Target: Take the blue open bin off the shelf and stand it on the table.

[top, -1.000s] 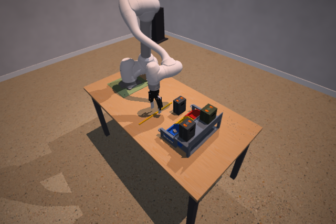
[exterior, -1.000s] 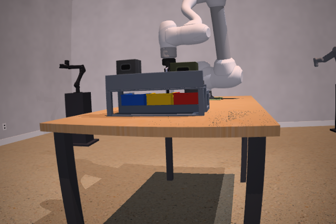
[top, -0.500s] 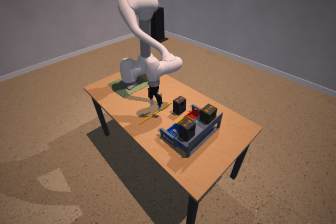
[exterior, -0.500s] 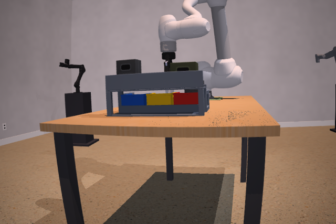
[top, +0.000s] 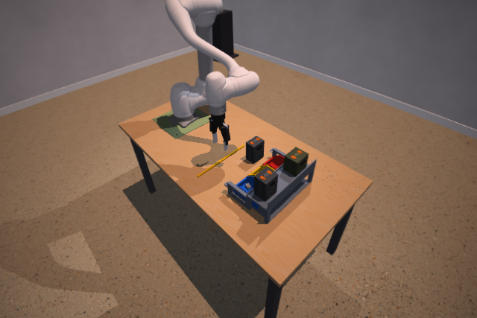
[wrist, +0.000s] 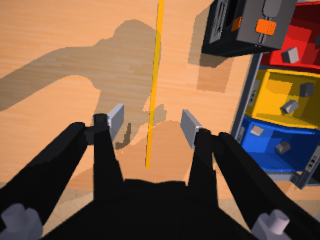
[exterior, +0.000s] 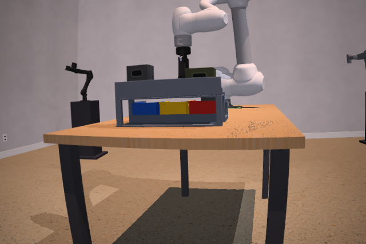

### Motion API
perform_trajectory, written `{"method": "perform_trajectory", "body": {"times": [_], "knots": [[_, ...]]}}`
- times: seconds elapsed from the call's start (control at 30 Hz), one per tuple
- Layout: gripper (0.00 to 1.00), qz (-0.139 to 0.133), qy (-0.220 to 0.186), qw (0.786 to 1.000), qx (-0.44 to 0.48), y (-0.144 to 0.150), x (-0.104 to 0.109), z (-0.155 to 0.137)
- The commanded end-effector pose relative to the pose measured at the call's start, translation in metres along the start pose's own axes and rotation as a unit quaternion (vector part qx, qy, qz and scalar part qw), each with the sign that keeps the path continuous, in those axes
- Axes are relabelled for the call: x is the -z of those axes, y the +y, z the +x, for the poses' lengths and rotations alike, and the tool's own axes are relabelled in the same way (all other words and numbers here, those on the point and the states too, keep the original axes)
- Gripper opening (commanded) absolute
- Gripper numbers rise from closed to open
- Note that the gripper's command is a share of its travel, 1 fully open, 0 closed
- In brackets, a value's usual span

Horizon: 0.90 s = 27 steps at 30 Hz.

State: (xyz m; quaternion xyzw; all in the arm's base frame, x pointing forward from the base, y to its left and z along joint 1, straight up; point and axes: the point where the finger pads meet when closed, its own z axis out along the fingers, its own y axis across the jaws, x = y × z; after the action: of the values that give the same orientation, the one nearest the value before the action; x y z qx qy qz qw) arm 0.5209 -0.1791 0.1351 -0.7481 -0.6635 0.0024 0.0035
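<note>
Open bins: three – blue bin (wrist: 272,141), yellow bin (wrist: 287,97), red bin (wrist: 300,47)
Dark boxes: three
Yellow rods: one
Shelves: one

No text, label, brand, number or sign can be read in any of the views. The dark box-shaped cases carry orange patches, seen on the black case standing on the wooden table (top: 256,141) and close up in the wrist view (wrist: 265,26), but these are plain colour with no lettering. A pale marking on the front lip of the blue open bin (top: 239,197) is too small and blurred to make out. A white wall outlet low on the far-left wall (exterior: 4,137) bears no legible mark.
</note>
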Motion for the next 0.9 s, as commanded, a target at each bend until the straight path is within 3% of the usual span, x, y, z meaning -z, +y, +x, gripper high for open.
{"method": "perform_trajectory", "body": {"times": [0.0,0.13,0.87], "knots": [[0.57,0.000,0.000,1.000,0.000,0.000,0.006,0.000],[0.57,0.000,0.000,1.000,0.000,0.000,0.028,0.000],[0.57,0.000,0.000,1.000,0.000,0.000,0.018,0.000]]}}
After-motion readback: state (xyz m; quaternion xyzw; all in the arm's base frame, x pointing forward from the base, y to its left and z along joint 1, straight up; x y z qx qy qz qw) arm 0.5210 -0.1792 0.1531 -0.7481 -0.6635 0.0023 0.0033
